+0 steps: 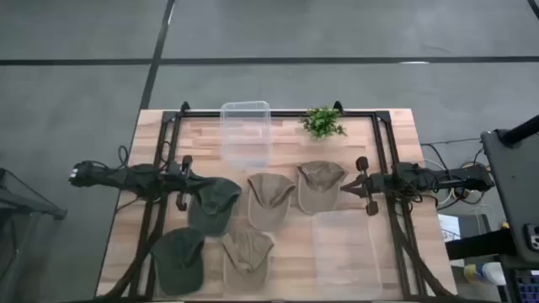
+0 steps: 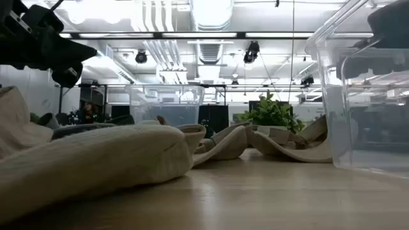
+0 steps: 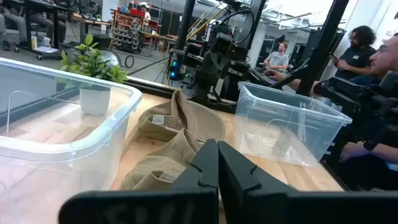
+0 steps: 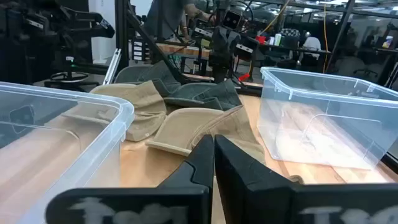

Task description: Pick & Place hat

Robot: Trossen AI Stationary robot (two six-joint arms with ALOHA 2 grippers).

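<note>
Hats lie in a cluster mid-counter [image 1: 396, 135]: three tan hats [image 1: 269, 199] and two dark green hats [image 1: 214, 204], between the far clear bin [image 1: 246, 133] and the near clear bin [image 1: 345, 252]. My left end effector [image 1: 184, 179], fingers together, holds nothing beside the cluster; my right end effector [image 1: 364, 185], likewise pressed together and empty, flanks the opposite side. A small plant [image 1: 323, 123] sits beside the far bin.

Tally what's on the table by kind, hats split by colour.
Tan hats: 3
Dark green hats: 2
Clear plastic bins: 2
Potted plant: 1
Total: 8
</note>
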